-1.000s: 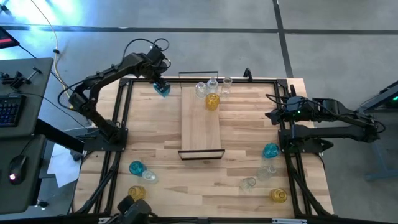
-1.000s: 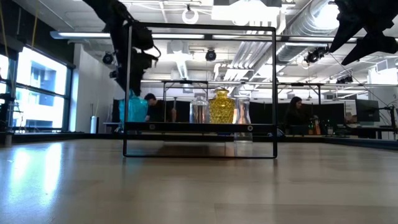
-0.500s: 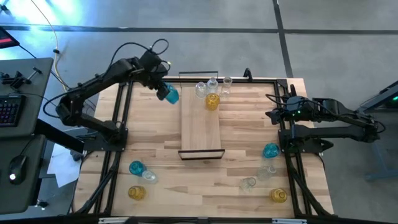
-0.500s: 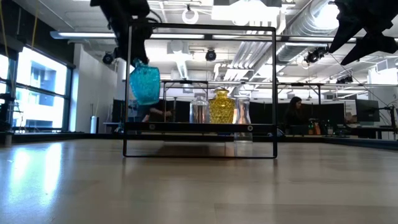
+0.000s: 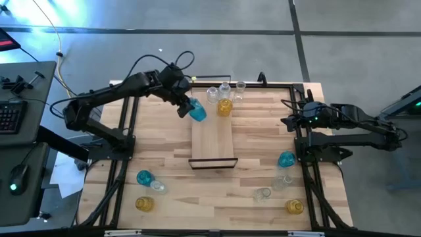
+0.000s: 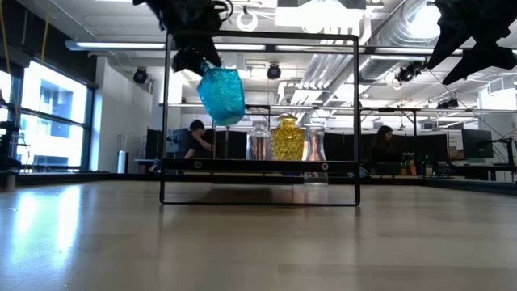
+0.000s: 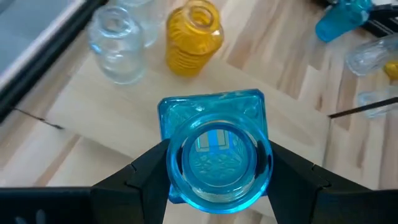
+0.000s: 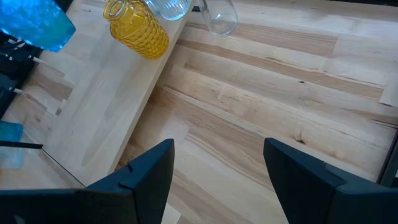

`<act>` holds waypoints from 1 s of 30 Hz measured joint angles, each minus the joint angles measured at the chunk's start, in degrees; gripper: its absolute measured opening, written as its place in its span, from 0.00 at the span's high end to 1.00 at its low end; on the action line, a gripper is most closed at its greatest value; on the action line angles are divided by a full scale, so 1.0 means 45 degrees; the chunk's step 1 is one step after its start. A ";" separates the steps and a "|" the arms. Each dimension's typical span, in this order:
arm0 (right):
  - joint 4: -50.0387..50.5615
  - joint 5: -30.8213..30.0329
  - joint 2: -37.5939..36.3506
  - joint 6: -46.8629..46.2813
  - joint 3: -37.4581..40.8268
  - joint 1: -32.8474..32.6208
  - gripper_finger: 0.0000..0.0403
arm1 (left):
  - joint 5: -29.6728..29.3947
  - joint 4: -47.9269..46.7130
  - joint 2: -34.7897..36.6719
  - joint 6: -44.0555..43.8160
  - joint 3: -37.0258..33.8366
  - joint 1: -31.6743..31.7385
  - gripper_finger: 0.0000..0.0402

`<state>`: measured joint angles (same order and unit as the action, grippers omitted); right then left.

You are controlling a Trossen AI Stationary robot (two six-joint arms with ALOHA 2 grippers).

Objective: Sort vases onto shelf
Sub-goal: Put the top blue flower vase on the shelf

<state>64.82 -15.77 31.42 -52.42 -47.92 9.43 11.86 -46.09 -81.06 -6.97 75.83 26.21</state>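
My left gripper [image 5: 185,105] is shut on a teal-blue vase [image 5: 197,111], held in the air over the far left part of the shelf [image 5: 212,135]; the low view shows the vase [image 6: 221,94] well above the shelf board. An amber vase [image 5: 224,107] and two clear vases [image 5: 212,95] stand on the shelf's far end. Another clear vase [image 5: 240,87] stands on the table just right of it. My right gripper [image 8: 217,168] is open and empty at the table's right edge. My left gripper pinches the teal vase's neck just under the rim [image 7: 219,163] between its two fingers [image 7: 146,171], one on each side. The fingers come from above, slanting from the table's left. The vase hangs below them, tilted, clear of the shelf.
Loose vases lie on the table: teal [image 5: 143,177], clear [image 5: 158,186] and amber [image 5: 145,204] at the near left; teal [image 5: 286,158], two clear [image 5: 283,180] and amber [image 5: 294,207] at the near right. The shelf's near half is bare.
My left gripper has carried the teal vase from the far left of the table toward the right and up, from beside the shelf to over its far left part. The vase stays lifted and has tilted somewhat.
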 joint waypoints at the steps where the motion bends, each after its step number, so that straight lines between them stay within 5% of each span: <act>1: 0.0005 0.0000 0.0000 0.0000 0.0000 0.0000 0.40 | -0.0002 -0.0029 -0.0057 -0.0055 0.0000 -0.0093 0.50; 14: 0.0005 0.0039 -0.0005 0.0217 0.0000 0.0000 0.40 | 0.0701 0.0055 -0.1623 -0.0199 0.0432 -0.1578 0.50; 30: 0.0005 0.0024 -0.0005 0.0531 0.0000 0.0000 0.40 | 0.0476 -0.3568 -0.5743 0.2214 0.7688 -0.1493 0.50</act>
<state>64.84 -15.66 31.40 -50.03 -47.92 9.43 14.00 -62.15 -106.90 2.99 110.43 19.49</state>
